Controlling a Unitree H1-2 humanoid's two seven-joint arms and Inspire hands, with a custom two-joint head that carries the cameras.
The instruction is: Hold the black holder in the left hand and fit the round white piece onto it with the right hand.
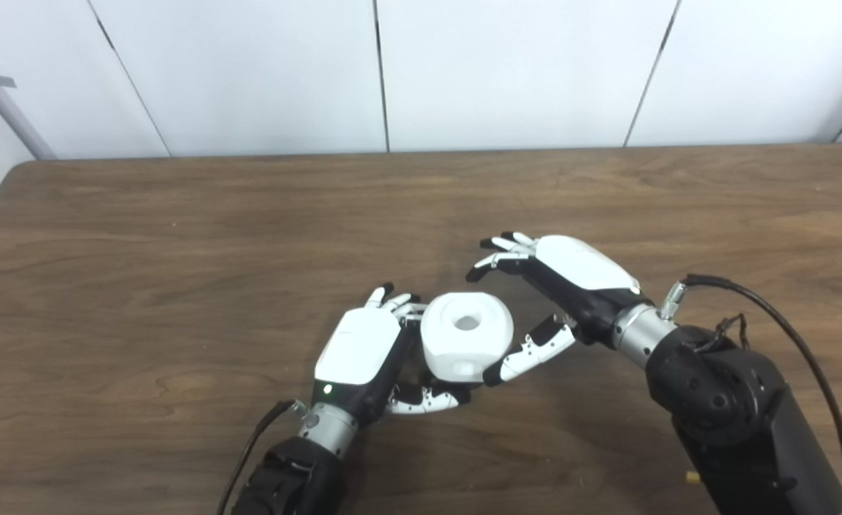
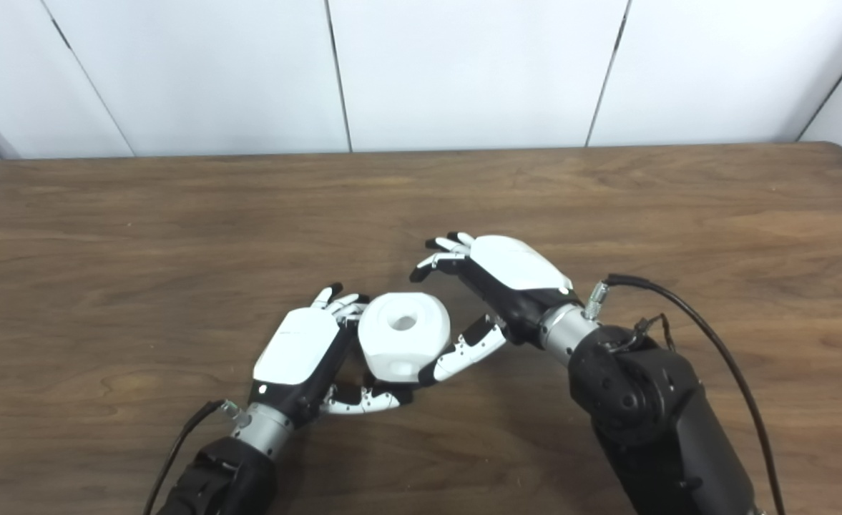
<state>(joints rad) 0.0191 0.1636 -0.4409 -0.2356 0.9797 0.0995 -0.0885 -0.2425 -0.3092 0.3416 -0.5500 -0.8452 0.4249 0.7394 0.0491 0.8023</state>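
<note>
We see the left robot hand (image 1: 358, 347) low on the brown surface (image 1: 177, 236). Its fingers (image 1: 392, 299) curl around the far left side of a round white piece (image 1: 466, 345), and its thumb (image 1: 424, 399) reaches under the near side. So this robot hand is closed around the white piece, or around something under it. We cannot see a black holder; if it is there, the white piece and the hand hide it.

The white piece is chunky, with soft corners and a round hole (image 1: 467, 322) in its top. It sits between the two robot hands, near the middle of the surface and a bit toward us.

The right robot hand (image 1: 571, 275) is just to the right of the white piece. Its fingers (image 1: 501, 254) are bent and spread apart, up past the far right of the piece and not touching it. Its thumb (image 1: 531, 350) points down to the left, and the tip is right at the lower right side of the piece. We cannot tell if it really touches. This robot hand is open and holds nothing.

A black cable (image 1: 785, 329) loops over the right arm. Behind the surface stands a white wall (image 1: 506, 71) with thin dark lines.
</note>
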